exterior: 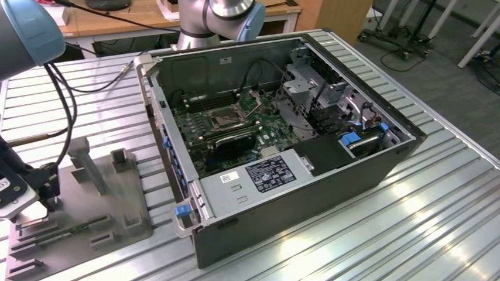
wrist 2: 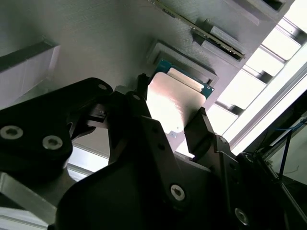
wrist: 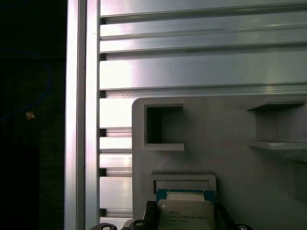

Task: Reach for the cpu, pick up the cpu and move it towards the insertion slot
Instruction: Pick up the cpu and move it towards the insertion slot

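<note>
1. Ribbed metal table [exterior: 390, 234] underneath it all, with a wooden desk [exterior: 109, 26] behind; the open computer case [exterior: 328, 187] sits mid-table, and the gray tray [exterior: 93, 199] is off at the exterior view's left.
2. The insertion slot [exterior: 224, 119] lies inside the case, well apart from the tray.
3. In the second wrist view, the gripper [wrist 2: 171, 97] is down at a tray recess; its jaws are narrow, clamped on opposite edges of the cpu [wrist 2: 178, 101].
4. The gripper body cuts off the cpu's near edge; can't tell whether it rests in the recess or rides just above.
</note>
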Motion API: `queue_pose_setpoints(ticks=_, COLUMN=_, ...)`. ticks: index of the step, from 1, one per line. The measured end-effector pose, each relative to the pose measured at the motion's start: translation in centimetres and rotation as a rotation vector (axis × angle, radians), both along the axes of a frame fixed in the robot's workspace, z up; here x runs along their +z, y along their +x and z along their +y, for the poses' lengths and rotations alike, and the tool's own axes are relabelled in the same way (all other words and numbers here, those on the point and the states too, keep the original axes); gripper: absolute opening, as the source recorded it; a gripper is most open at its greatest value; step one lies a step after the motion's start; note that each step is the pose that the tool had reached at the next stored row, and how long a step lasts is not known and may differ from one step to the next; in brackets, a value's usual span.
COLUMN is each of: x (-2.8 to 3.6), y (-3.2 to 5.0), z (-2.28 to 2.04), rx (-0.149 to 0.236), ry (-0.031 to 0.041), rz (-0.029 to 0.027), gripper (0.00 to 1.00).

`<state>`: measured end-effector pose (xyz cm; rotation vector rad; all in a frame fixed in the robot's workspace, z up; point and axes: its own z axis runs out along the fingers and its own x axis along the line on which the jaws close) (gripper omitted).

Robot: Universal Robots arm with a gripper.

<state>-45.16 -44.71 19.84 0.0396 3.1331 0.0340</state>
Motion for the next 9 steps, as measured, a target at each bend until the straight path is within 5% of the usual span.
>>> queue_pose_setpoints(ticks=9, x=0.61, y=0.00, z=0.00, rx=0.000, ry=0.0001, rz=-0.0002, gripper=0.55)
